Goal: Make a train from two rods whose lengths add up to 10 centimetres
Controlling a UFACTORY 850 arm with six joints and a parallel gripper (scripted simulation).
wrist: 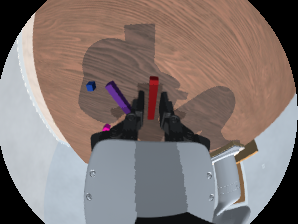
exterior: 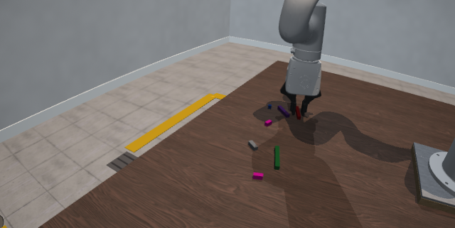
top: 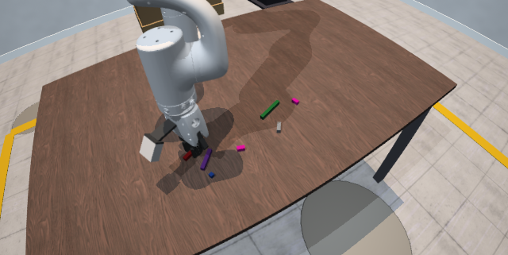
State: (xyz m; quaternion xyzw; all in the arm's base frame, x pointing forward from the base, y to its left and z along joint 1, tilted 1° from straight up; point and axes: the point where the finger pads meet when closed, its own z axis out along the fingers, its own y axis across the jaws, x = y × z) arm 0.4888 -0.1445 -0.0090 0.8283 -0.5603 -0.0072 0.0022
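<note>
Jaws (top: pixel 195 151) (exterior: pixel 298 111) slightly spread, astride the red rod (top: pixel 187 155) (exterior: pixel 298 113) (wrist: pixel 153 97), a gap on either side, nothing pinched.
</note>
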